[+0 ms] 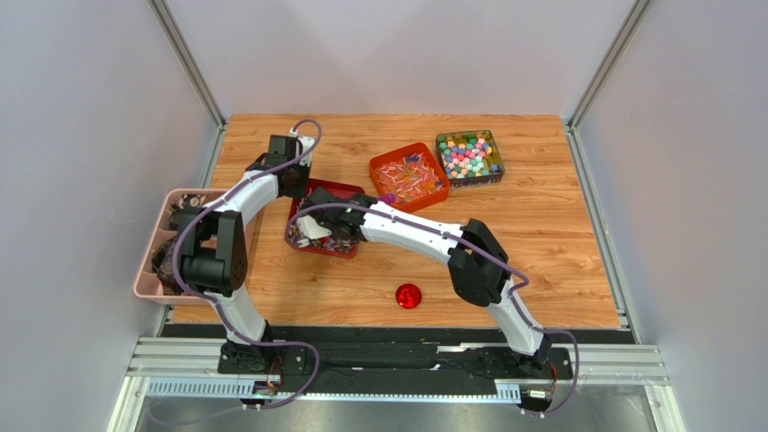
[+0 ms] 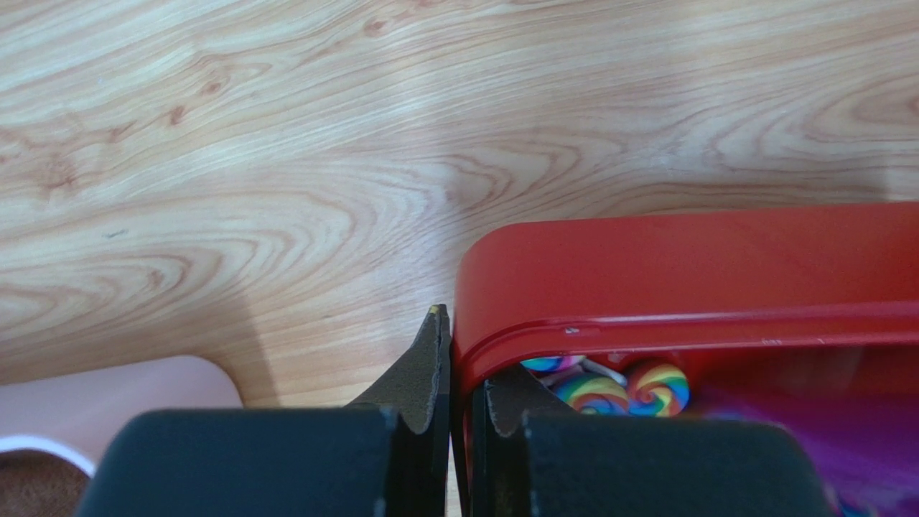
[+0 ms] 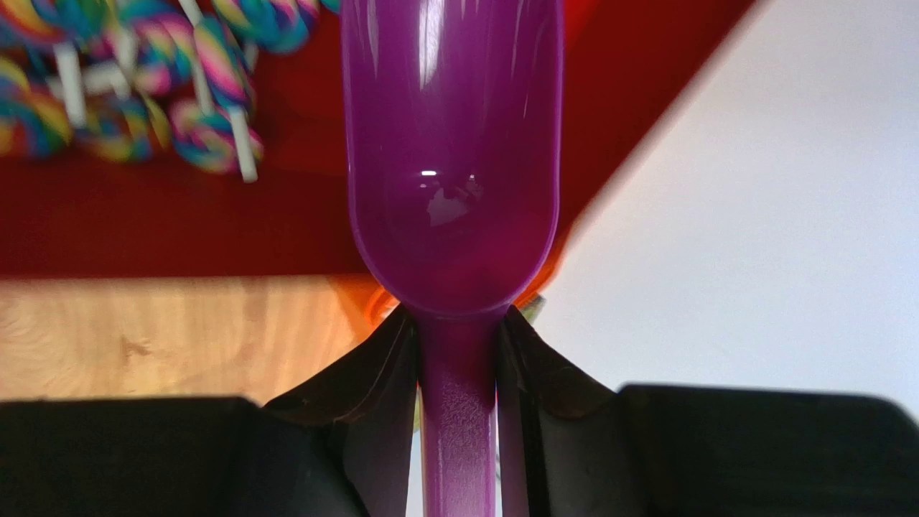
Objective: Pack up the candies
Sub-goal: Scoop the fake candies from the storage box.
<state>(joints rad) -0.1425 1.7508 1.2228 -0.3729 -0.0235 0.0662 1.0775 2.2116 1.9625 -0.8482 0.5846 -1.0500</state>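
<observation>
Left gripper (image 2: 458,361) pinches rim of glossy red rectangular tray (image 2: 690,269); right gripper (image 3: 458,345) clamped on purple plastic scoop (image 3: 453,140), bowl empty; rainbow swirl candies (image 3: 205,140) ahead-left of it in tray; packing looks mostly undone

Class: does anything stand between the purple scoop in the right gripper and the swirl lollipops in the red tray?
Nothing visible does. The right gripper holds the purple scoop over the red tray, and the swirl lollipops lie uncovered left of its empty bowl in the wrist view.
</observation>
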